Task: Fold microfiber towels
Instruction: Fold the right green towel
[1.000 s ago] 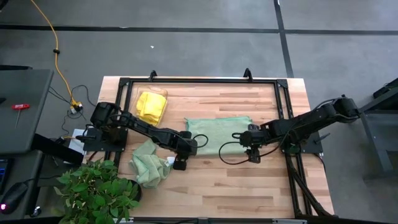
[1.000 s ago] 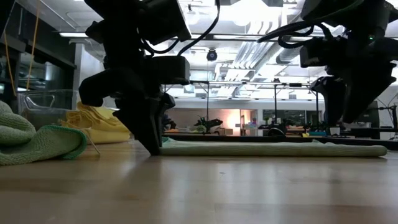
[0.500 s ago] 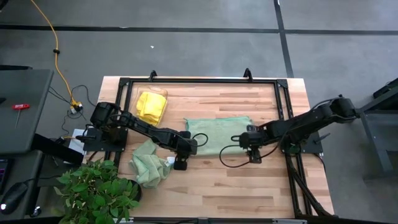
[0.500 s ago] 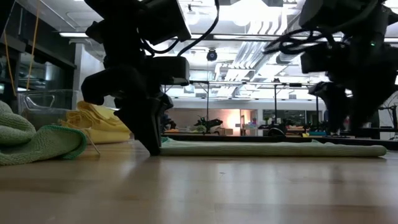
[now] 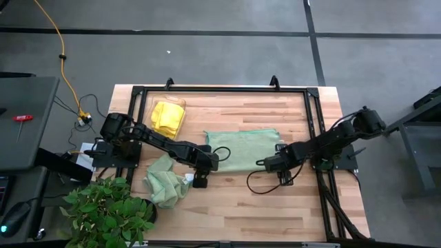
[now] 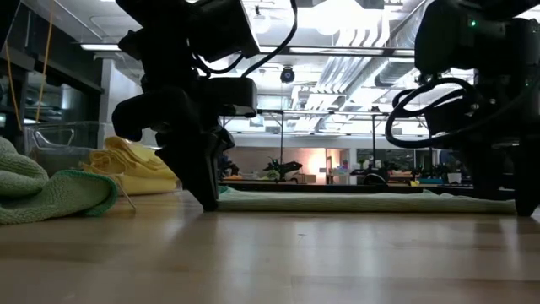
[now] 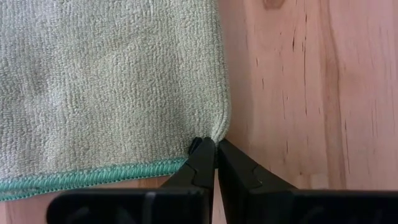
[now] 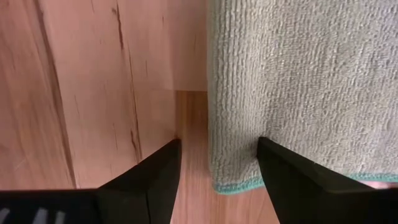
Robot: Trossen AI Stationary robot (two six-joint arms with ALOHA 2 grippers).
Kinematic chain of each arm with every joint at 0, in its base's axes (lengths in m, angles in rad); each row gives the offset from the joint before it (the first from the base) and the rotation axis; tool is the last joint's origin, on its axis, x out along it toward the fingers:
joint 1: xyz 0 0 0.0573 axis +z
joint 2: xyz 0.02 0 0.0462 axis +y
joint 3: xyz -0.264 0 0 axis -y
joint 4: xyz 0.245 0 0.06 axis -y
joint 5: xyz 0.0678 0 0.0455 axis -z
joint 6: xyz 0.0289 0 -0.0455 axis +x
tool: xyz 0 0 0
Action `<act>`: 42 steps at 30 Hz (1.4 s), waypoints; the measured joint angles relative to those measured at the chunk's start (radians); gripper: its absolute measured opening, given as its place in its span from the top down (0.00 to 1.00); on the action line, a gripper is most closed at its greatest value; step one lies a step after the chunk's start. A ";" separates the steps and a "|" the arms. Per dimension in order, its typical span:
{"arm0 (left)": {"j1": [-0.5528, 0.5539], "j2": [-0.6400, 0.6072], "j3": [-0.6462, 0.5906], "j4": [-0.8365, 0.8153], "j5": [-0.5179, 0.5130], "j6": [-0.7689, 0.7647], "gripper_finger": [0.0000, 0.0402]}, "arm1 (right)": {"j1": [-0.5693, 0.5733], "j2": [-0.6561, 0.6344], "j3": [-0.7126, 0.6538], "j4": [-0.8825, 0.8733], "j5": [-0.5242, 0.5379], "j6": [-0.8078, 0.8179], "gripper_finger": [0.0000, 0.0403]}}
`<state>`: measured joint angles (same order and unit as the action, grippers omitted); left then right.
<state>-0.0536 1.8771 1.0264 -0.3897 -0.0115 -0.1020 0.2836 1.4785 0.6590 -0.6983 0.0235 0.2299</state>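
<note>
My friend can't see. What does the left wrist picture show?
The left gripper is shut, pinching the corner of a flat sage green towel. The towel has a teal stitched edge and lies on a light wooden table.

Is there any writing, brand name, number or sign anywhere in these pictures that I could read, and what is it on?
None: no readable text stands in any view.
The spread green towel and the yellow towels show no tag or label; the crumpled green towel has a small white tag with no readable text.
The left gripper, shut on the spread green towel's corner, and the open right gripper bear no markings.
The room behind the table is too small and blurred to read any sign.
</note>
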 joint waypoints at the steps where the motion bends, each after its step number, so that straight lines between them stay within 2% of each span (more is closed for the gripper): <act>1: 0.000 0.000 0.000 0.000 0.000 0.000 1.00 | 0.000 0.001 0.000 -0.001 0.001 0.002 0.49; 5: 0.000 0.000 0.000 -0.004 0.002 0.000 1.00 | 0.001 0.001 -0.001 -0.004 0.014 0.037 0.58; 13: 0.015 -0.026 0.000 -0.060 0.072 -0.045 1.00 | -0.001 0.003 0.002 -0.008 0.033 0.104 0.92; 15: 0.024 -0.049 -0.005 -0.099 0.102 -0.055 1.00 | -0.002 0.005 0.025 -0.004 0.013 0.107 0.98; 21: 0.072 -0.146 -0.008 -0.172 0.263 -0.082 1.00 | -0.027 -0.004 0.125 -0.034 -0.156 0.026 0.99; 23: 0.094 -0.167 -0.008 -0.191 0.285 -0.082 1.00 | -0.052 -0.012 0.150 -0.047 -0.199 0.007 0.99; 33: 0.232 -0.229 -0.006 -0.239 0.281 -0.080 1.00 | -0.267 -0.125 0.168 -0.106 -0.215 0.025 1.00; 38: 0.297 -0.229 -0.005 -0.195 0.209 -0.088 1.00 | -0.374 -0.161 0.169 -0.133 -0.184 0.074 1.00; 42: 0.333 -0.228 -0.005 -0.166 0.142 -0.122 1.00 | -0.416 -0.161 0.169 -0.151 -0.156 0.139 1.00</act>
<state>0.2797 1.6489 1.0218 -0.5553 0.1304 -0.2241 -0.1321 1.3179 0.8284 -0.8490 -0.1326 0.3687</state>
